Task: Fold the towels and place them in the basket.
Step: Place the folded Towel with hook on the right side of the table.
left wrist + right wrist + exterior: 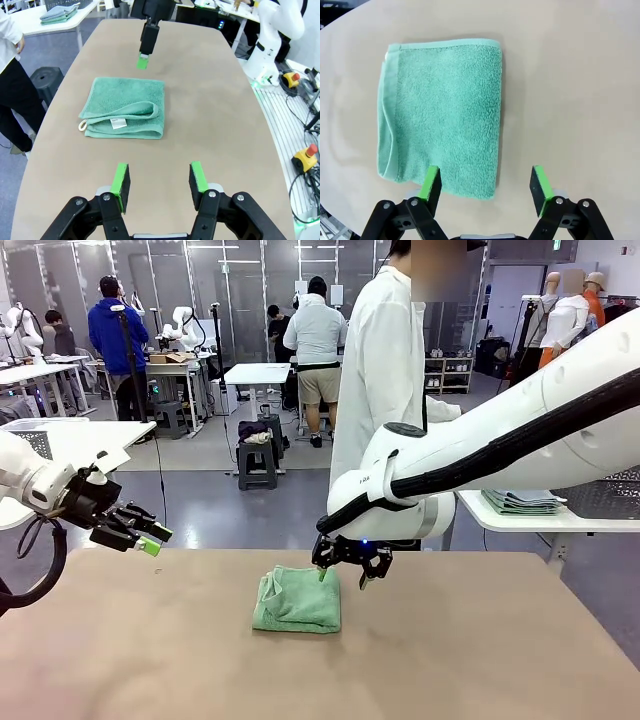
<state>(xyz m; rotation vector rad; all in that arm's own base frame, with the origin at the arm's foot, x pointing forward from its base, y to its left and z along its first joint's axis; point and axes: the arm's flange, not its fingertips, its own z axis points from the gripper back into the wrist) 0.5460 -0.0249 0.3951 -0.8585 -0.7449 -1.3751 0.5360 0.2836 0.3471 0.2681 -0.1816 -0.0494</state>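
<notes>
My right fingers hang spread wide and empty just above the sea-green towel, which lies folded flat on the counter. One finger hovers over the towel's near corner, the other over bare counter beside its edge. My left fingers are parted too, grasping nothing, held in the air well apart from the towel. It lies ahead of them, with its white label and small loop on the side facing them.
</notes>
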